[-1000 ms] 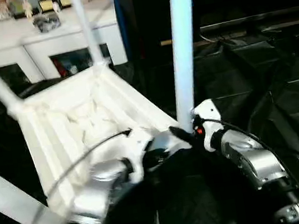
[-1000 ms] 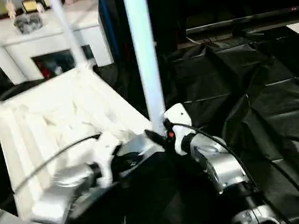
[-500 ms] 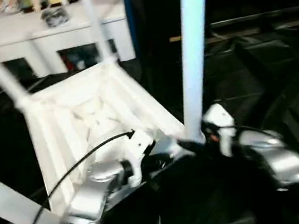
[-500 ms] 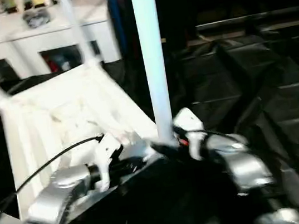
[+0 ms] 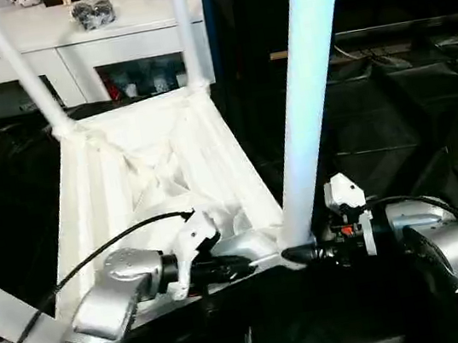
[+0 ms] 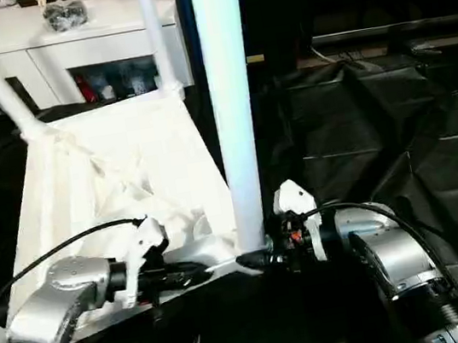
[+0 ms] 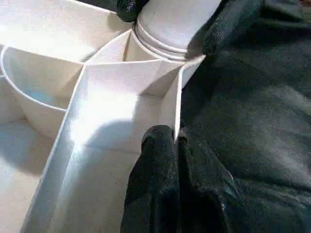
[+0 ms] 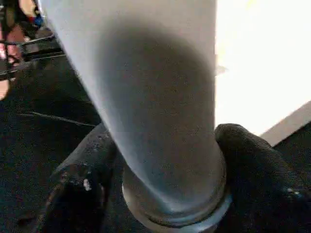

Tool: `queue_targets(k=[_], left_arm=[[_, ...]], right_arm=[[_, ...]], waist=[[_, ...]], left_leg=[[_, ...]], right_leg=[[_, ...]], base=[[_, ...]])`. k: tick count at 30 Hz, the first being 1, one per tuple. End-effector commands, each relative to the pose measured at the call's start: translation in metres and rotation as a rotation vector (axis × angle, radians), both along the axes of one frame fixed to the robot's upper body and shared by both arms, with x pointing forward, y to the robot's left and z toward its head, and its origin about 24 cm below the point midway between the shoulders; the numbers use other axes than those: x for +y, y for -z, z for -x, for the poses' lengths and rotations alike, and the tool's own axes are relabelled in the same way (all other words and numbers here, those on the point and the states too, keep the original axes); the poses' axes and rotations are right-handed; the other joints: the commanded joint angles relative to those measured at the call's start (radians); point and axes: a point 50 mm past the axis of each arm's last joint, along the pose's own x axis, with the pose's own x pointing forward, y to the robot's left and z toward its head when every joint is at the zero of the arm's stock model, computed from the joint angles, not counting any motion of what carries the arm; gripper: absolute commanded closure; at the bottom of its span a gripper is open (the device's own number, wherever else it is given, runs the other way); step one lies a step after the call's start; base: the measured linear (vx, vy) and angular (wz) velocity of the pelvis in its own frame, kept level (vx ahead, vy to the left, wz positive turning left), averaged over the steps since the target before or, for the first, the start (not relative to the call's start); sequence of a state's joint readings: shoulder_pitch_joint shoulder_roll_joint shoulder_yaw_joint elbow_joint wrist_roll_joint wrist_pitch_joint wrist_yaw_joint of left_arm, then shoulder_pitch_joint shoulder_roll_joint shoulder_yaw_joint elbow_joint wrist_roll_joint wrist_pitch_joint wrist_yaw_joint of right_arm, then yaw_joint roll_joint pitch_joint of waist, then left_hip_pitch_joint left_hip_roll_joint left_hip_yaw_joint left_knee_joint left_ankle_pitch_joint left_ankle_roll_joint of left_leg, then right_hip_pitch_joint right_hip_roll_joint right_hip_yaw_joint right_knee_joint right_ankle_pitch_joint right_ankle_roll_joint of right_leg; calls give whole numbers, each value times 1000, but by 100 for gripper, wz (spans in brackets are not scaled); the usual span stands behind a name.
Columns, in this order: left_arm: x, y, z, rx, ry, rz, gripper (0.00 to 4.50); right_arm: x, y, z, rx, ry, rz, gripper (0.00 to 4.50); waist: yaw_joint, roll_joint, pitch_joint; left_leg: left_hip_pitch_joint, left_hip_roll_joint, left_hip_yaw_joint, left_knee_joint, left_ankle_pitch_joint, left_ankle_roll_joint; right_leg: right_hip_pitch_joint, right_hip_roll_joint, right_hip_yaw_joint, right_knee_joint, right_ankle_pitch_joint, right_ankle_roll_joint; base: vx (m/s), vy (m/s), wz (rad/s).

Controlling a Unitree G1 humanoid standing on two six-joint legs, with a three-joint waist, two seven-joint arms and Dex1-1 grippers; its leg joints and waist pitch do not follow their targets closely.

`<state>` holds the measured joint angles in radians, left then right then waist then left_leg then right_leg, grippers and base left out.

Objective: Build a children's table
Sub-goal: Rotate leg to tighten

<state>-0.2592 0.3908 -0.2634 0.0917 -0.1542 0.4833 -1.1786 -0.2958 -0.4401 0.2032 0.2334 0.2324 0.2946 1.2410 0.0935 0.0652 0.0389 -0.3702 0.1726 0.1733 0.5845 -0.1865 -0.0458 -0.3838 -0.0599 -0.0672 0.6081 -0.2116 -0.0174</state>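
The white tabletop [image 5: 135,147] lies upside down on the black sheet, ribbed underside up. Two white legs [image 5: 20,69] [image 5: 183,23] stand in its far corners. Another leg [image 5: 4,313] slants out at the near left. The fourth leg [image 5: 306,82] stands upright in the near right corner socket [image 7: 167,26]. My right gripper [image 5: 297,254] is shut on this leg's base, with a black finger [image 8: 252,165] on each side of the tube [image 8: 150,97]. My left gripper [image 7: 174,138] is shut on the tabletop's rim wall just beside that socket.
A white cabinet [image 5: 62,32] with glass doors and small figures on top stands behind the tabletop. Crumpled black sheet [image 5: 410,110] covers the ground to the right and in front. A black cable [image 5: 95,256] arcs over my left forearm.
The whole picture has shifted, so the camera moved. Both grippers stay at the near right corner. My right forearm now reaches the leg's base more from the side.
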Motion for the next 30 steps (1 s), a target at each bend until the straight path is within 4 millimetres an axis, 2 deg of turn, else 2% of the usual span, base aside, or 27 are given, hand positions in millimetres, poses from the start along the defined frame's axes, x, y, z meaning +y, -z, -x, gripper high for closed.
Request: queue_targets(k=[1,2,5,10,12,13,14,15,16,17,18,20,21,24,25,27,30], left_arm=[[-13,-21,-8,-94,36,97,450],[-12,-21,-8,-93,35,93,450],[-11,-21,-9,-97,25,93,450],[-14,-20,-12,-121,-23,92,450],[-18,-20,-16,-143,-69,89,450],[-27,-19,-25,-172,-162,89,450],[-28,-19,-26,-174,-172,90,450],[-33,-19,-28,-180,-196,94,450],[-36,-19,-29,-186,-219,91,450],[-38,-19,-30,-189,-230,91,450],[-44,-18,-31,-192,-256,92,450],[-49,-18,-31,-192,-272,95,450],[-56,-19,-31,-190,-289,103,450],[-70,-20,-29,-187,-306,125,450],[-74,-20,-29,-186,-308,132,450],[-80,-22,-22,-184,-261,154,450],[-78,-22,-20,-186,-240,157,450]], right_arm=[[26,11,20,95,-184,-41,148],[26,10,21,103,-191,-43,148],[26,11,21,111,-194,-45,175],[29,14,22,111,-173,-47,187],[32,18,18,92,-105,-39,189],[38,27,0,48,119,-24,190],[39,28,-2,48,151,-25,191],[41,31,-10,61,253,-37,193],[43,33,-14,59,302,-39,195],[44,33,-15,57,323,-39,196],[48,35,-18,60,373,-39,196],[53,36,-19,59,396,-34,196],[61,38,-19,64,410,-25,196],[77,42,-16,64,424,-13,196],[81,43,-16,63,428,-10,196],[83,42,-17,59,417,-17,141],[76,40,-20,51,430,-21,117]], waist=[[0,-16,-49],[2,-22,-50],[3,-21,-49],[5,-23,-50],[5,-24,-48],[2,-22,-45],[-5,-21,-39],[-14,-25,-41],[-18,-25,-41],[-22,-25,-41],[-28,-25,-39],[-31,-25,-39],[-33,-25,-40],[-37,-25,-41],[-39,-25,-42],[-37,-23,-45],[-37,-22,-47]], left_leg=[[11,64,-20,-64,-174,90],[10,64,-20,-64,-167,90],[6,63,-20,-63,-157,89],[5,62,-20,-62,-151,87],[5,61,-21,-62,-156,84],[6,62,-20,-65,-170,76],[7,59,-17,-67,-196,65],[10,52,-26,-69,-232,28],[4,54,-28,-73,-226,25],[1,55,-30,-76,-228,24],[11,54,-28,-74,-270,23],[11,54,-26,-73,-258,25],[6,54,-27,-73,-243,31],[6,55,-26,-74,-232,37],[2,54,-26,-73,-218,39],[4,55,-25,-71,-210,48],[2,53,-22,-67,-188,66]], right_leg=[[35,-87,54,-82,-210,-201],[36,-88,55,-80,-201,-204],[38,-89,54,-79,-200,-201],[39,-89,55,-79,-207,-193],[38,-90,54,-81,-219,-190],[34,-92,55,-84,-249,-187],[29,-91,55,-91,-290,-188],[39,-96,50,-97,-409,-154],[43,-94,49,-96,-405,-146],[44,-93,48,-96,-402,-138],[34,-93,50,-106,-446,-122],[32,-94,55,-105,-434,-127],[36,-93,54,-104,-420,-126],[33,-90,55,-102,-389,-131],[36,-91,54,-98,-364,-139],[35,-91,55,-96,-334,-147],[37,-90,55,-92,-282,-162]], base=[[0,0,0],[0,0,0],[0,0,0],[0,0,0],[0,0,0],[0,0,0],[0,0,0],[0,0,0],[-51,-1,-10],[0,0,0],[0,0,0],[0,0,0],[0,0,0],[0,0,0],[0,0,0],[0,0,0],[0,0,0]])
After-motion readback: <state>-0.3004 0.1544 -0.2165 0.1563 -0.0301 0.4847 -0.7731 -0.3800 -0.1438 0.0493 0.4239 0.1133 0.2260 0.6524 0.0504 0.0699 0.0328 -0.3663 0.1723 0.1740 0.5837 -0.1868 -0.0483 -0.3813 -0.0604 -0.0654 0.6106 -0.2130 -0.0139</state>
